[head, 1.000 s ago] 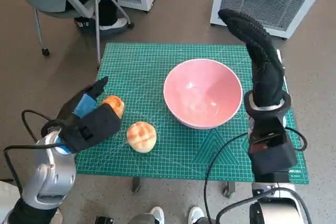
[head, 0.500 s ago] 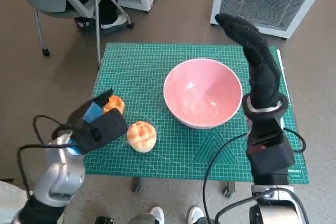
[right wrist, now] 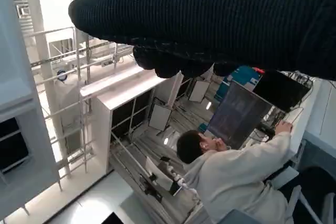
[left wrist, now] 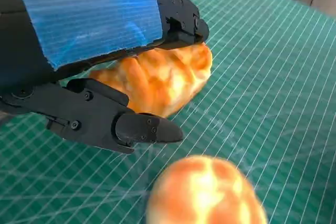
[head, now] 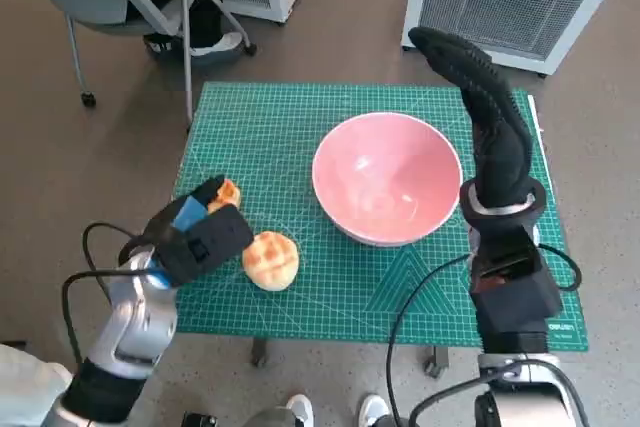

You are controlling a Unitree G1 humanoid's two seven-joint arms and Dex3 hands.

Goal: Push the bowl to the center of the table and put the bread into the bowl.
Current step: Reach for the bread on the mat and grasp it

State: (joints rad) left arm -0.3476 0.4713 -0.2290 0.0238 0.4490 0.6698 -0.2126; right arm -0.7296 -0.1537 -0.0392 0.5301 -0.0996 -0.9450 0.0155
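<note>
The pink bowl (head: 386, 178) sits on the green cutting mat (head: 270, 127) that covers the desk, a little right of the middle, so by my reading the pushing step is largely done or nearly so. The right hand (head: 480, 97) is raised above the bowl's far right rim with its gloved fingers stretched out and holding nothing; lifted that way it keeps clear of the bowl's mouth, leaving room for a bread to come in from the other side (the right wrist view shows only the glove and a person seated at a screen, so it adds nothing about the desk).

Two breads lie on the mat left of the bowl. The round bun (head: 270, 260) rests untouched nearer the front edge. The longer, golden bread (head: 224, 193) is just behind it, and the left hand (head: 200, 233) is lowered over it. In the left wrist view the black fingers (left wrist: 142, 128) reach under and alongside this bread (left wrist: 163, 80), with the taped back above it. They bracket it, but whether they actually press and grip it I cannot tell.
</note>
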